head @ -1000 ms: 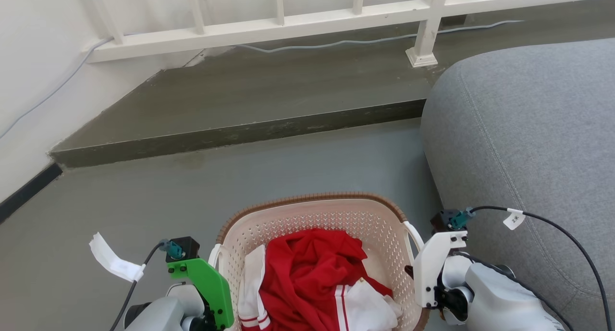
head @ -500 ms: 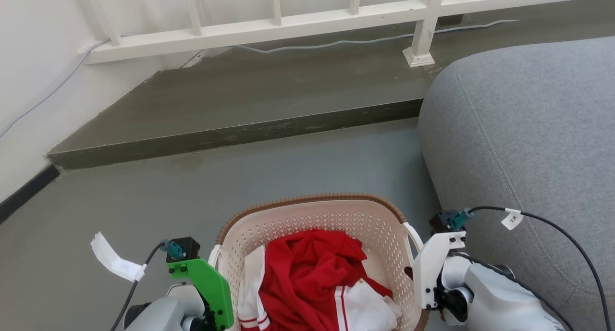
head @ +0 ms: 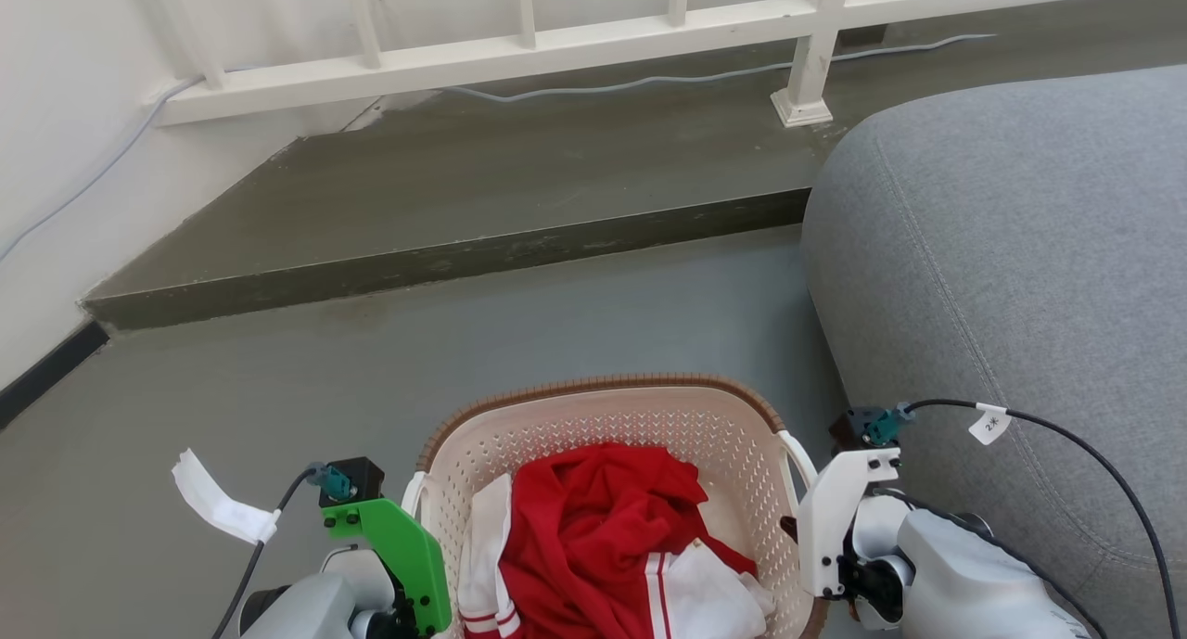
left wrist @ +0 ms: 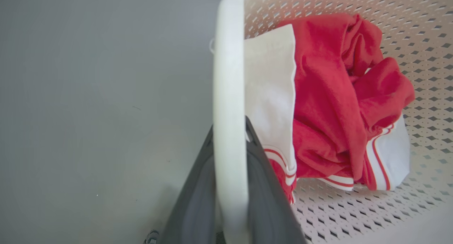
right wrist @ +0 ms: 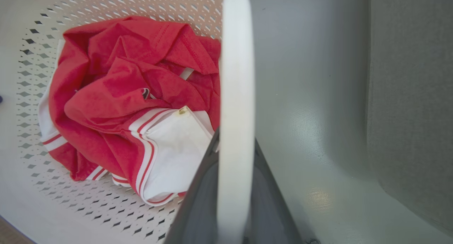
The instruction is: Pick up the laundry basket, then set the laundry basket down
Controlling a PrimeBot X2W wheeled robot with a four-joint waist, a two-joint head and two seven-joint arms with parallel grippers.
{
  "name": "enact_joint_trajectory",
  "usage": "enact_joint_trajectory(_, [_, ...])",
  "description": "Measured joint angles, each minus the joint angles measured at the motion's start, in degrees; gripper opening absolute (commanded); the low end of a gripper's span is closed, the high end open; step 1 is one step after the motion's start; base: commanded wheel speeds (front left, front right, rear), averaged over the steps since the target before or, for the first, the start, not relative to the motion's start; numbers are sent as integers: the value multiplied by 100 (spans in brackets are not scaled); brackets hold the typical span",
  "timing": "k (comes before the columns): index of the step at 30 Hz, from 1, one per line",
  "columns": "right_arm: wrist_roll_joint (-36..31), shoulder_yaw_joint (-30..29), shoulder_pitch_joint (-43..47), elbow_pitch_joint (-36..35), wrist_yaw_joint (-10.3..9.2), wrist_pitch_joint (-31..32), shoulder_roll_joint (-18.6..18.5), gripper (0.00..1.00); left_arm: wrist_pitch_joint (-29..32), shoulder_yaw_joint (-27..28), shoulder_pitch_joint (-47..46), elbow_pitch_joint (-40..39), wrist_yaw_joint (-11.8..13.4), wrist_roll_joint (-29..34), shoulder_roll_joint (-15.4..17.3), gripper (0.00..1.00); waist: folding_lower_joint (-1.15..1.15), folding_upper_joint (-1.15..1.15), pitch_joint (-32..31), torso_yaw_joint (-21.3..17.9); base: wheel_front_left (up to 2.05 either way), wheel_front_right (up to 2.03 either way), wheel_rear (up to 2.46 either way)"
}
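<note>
Wrist views: left pincer [left wrist: 230,128] and right pincer [right wrist: 236,137] clench the loop handles [left wrist: 229,60] of the cream perforated plastic laundry basket [head: 649,424]. Head view: grey fabric sofa [head: 1020,249] at its right, open grey floor [head: 556,324] ahead.

Grey sofa [head: 1001,249] bulks in on the right, its rounded corner over the bare grey floor [head: 371,379]. Beyond, a dark raised step [head: 464,259] runs across, with a white railing [head: 519,59] standing on its far side and a pale cable [head: 649,81] snaking along the foot. White wall [head: 65,110] on the left, black skirting [head: 46,370] below. Up close, red-and-white clothes [head: 593,528] lie crumpled in a heap.
</note>
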Motion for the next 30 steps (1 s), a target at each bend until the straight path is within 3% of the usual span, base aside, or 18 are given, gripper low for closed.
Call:
enact_joint_trajectory(12, [31,4,-154,7,0,-35,-20,0,-43,2,-36,-166,59,-45,40,0,0,0,284,-38,0,0,0])
enact_joint_trajectory(30, [24,-209,-1071,-99,-143,-624,-127,0,-564,31,-1062,-360,153,32,77,0,0,0,1580,-69,0,0,0])
